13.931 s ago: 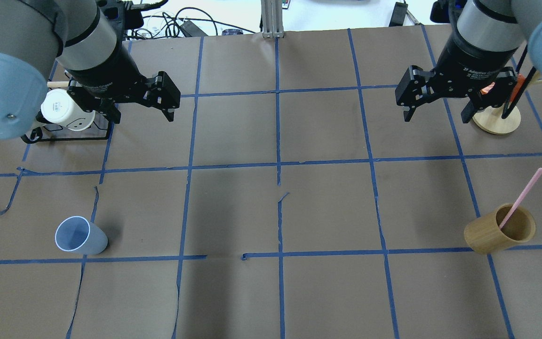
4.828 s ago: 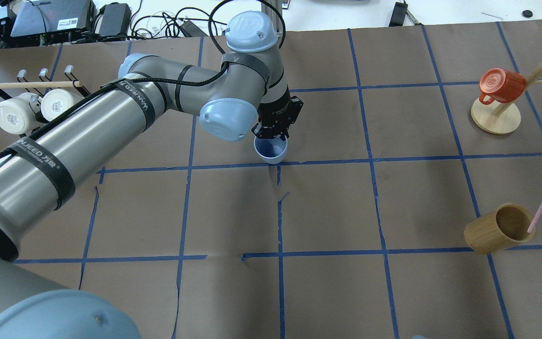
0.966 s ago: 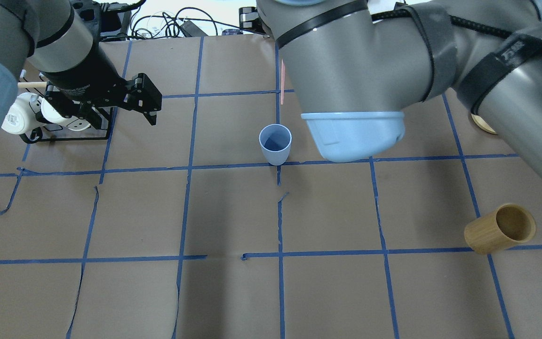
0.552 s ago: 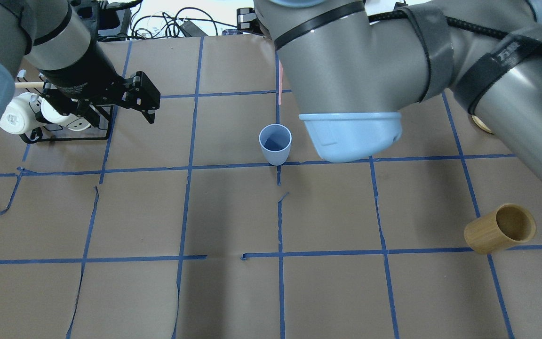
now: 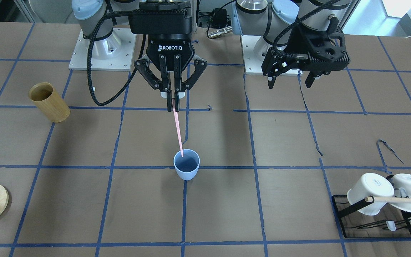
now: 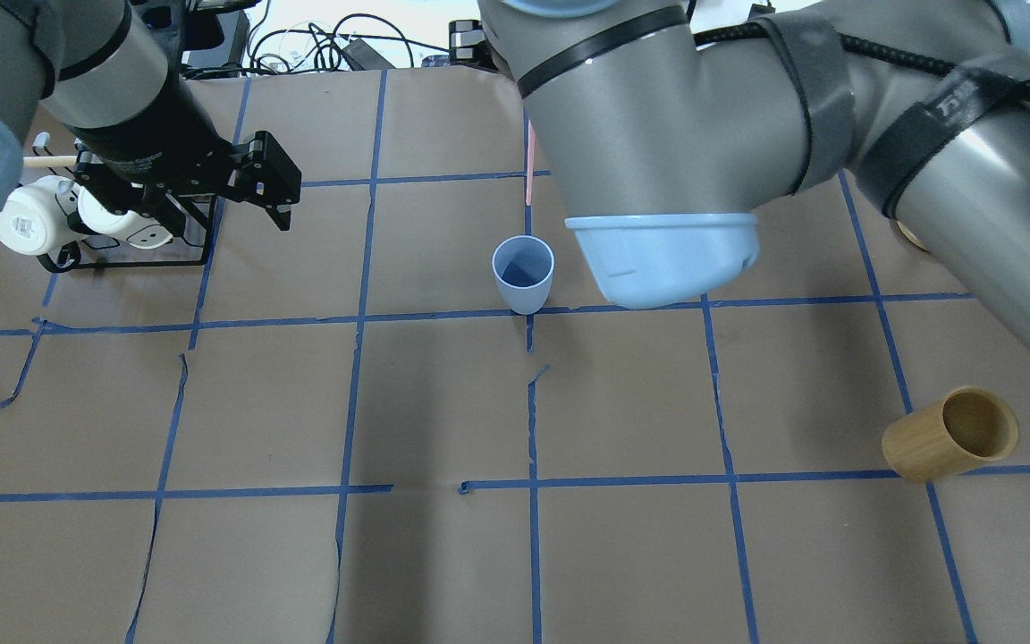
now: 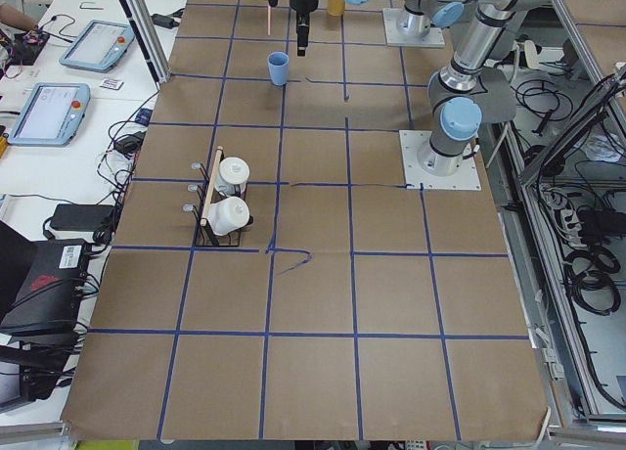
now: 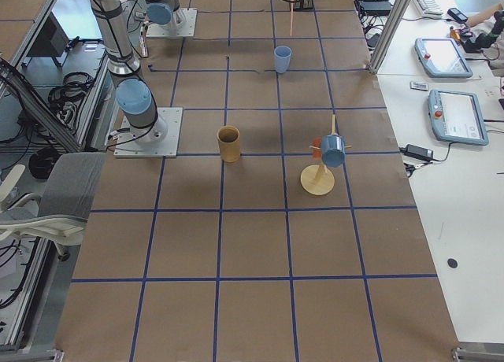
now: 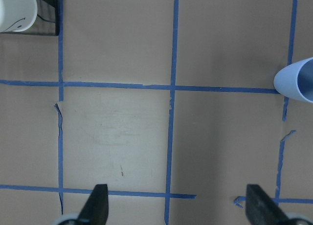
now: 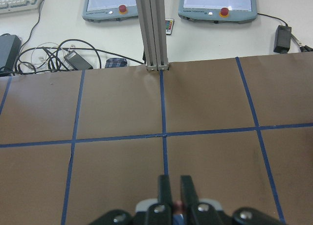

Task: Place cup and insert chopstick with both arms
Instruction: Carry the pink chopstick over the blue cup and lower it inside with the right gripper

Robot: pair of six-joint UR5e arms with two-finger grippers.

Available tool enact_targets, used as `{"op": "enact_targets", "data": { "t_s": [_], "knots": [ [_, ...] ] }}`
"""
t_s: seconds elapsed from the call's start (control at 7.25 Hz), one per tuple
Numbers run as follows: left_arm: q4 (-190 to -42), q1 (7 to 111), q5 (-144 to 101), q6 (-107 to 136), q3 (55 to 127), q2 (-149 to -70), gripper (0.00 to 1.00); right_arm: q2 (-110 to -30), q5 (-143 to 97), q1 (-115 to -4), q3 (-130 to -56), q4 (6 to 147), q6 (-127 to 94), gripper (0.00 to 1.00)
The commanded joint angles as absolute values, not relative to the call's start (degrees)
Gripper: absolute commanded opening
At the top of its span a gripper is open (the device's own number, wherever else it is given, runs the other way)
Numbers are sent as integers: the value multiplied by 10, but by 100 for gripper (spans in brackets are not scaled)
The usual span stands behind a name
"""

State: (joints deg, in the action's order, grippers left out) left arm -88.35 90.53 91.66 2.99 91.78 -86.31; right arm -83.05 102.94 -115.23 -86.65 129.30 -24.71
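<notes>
The blue cup (image 5: 186, 165) stands upright on the brown paper-covered table (image 5: 84, 200), at a crossing of blue tape lines near the table's middle. Straight above it hangs the pink chopstick (image 5: 177, 130), nearly vertical. Its lower tip is over the cup's mouth, and the side views show a small gap between tip and rim. The right gripper (image 5: 174, 102) pinches the chopstick's top end, jaws drawn in tight on it, directly over the cup. The left gripper (image 5: 289, 85) hovers well to the robot's left of the cup, spread wide with nothing in it. Further out on that side of the cup is the black mug rack (image 5: 348, 210) holding two white mugs (image 5: 369, 192). Well to the robot's right of the cup, and nearer the robot, a bamboo cup (image 5: 48, 101) stands upright.
</notes>
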Motion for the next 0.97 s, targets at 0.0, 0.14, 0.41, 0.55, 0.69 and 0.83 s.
{"op": "enact_targets", "data": {
  "t_s": [0.0, 0.14, 0.41, 0.55, 0.69, 0.83],
  "knots": [
    [-884, 905, 911, 30, 919, -862, 100, -830, 1033, -1156, -867, 1296, -255, 17],
    [-883, 905, 911, 30, 919, -862, 100, -830, 1035, -1156, -867, 1296, -258, 58],
    [-884, 904, 912, 30, 921, -862, 100, -831, 1034, -1156, -866, 1296, -259, 91],
    [-884, 905, 911, 30, 921, -862, 100, -831, 1035, -1156, -867, 1296, -259, 92],
    [-884, 904, 912, 30, 921, -862, 100, -827, 1033, -1156, -869, 1327, -255, 92],
    [-884, 905, 917, 30, 919, -862, 100, -827, 1034, -1156, -866, 1337, -251, 95]
  ]
}}
